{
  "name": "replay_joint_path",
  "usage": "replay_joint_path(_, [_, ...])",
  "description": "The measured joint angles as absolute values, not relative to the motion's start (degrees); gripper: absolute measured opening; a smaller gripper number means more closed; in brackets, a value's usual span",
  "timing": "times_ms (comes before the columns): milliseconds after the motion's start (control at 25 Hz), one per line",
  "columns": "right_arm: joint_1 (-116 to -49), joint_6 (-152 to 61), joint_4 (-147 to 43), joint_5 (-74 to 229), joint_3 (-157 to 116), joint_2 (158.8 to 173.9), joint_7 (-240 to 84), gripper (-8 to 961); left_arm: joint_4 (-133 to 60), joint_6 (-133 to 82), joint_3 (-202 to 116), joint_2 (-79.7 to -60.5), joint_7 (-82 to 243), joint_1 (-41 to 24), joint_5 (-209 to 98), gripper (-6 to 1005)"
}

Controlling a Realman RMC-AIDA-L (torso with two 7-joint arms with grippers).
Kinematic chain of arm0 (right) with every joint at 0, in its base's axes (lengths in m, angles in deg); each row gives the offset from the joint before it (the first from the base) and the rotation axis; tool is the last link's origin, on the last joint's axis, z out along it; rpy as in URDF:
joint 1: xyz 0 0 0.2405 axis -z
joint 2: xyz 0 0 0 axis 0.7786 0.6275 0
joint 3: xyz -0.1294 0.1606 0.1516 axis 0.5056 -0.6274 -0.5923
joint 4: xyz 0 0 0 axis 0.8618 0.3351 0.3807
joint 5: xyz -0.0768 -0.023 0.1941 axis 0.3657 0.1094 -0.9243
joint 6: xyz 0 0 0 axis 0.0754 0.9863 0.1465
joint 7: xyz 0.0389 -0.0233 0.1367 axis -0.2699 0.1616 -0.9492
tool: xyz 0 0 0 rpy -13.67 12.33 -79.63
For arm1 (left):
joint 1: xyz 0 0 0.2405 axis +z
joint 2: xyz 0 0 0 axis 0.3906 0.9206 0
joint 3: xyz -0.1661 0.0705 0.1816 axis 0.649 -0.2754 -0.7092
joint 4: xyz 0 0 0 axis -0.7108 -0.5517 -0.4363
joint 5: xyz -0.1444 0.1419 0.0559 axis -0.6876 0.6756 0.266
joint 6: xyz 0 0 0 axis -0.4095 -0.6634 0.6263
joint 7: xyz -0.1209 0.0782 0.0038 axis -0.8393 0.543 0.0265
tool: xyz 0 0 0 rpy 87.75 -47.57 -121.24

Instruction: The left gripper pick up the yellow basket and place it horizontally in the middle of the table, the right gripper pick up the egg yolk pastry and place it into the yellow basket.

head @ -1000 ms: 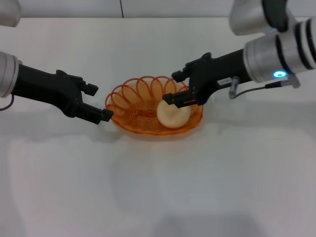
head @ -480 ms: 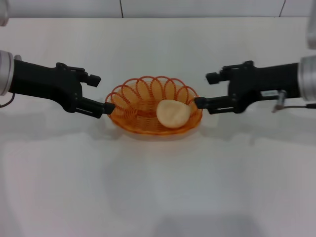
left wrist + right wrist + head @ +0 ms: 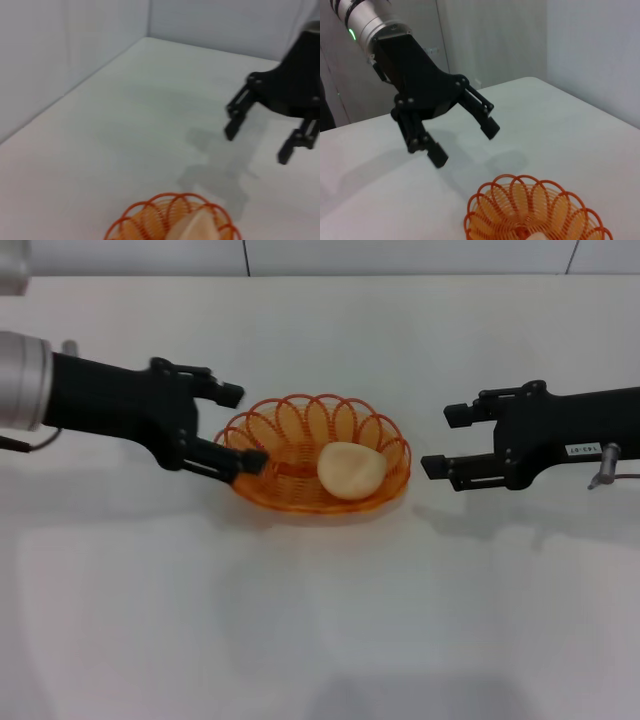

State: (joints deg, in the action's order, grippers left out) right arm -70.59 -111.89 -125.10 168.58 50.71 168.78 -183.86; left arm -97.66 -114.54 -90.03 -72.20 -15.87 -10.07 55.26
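Observation:
The yellow basket (image 3: 292, 494) stands in the middle of the table with the egg yolk pastry (image 3: 351, 470) lying in its right half. My left gripper (image 3: 241, 428) is open at the basket's left end, its near finger overlapping the rim and its far finger behind it. My right gripper (image 3: 443, 441) is open and empty, just right of the basket and apart from it. The left wrist view shows the right gripper (image 3: 257, 145), the basket (image 3: 150, 215) and the pastry (image 3: 194, 227). The right wrist view shows the left gripper (image 3: 466, 145) and the basket (image 3: 520, 200).
The white table (image 3: 320, 620) carries nothing else in view. A pale wall runs along its far edge (image 3: 320, 258), and walls also close off the table's sides in the wrist views.
My right gripper has pulled back to the right, away from the pastry, which stays in the basket. My left gripper has moved right, up to the basket's left rim.

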Motion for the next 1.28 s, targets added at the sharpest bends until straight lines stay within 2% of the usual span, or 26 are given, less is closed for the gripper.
replay_joint_path(400, [-71.38, -113.31, -125.37, 171.26, 50.73, 168.76, -185.06, 698, -97.58, -116.06, -92.32, -73.01, -13.76, -10.59, 54.57, 888])
replay_joint_path(1280, [-71.35, -114.40, -126.37, 171.37, 50.73, 168.82, -185.21, 698, -97.57, -116.42, -91.91, -72.78, -13.72, -10.67, 54.21, 888])
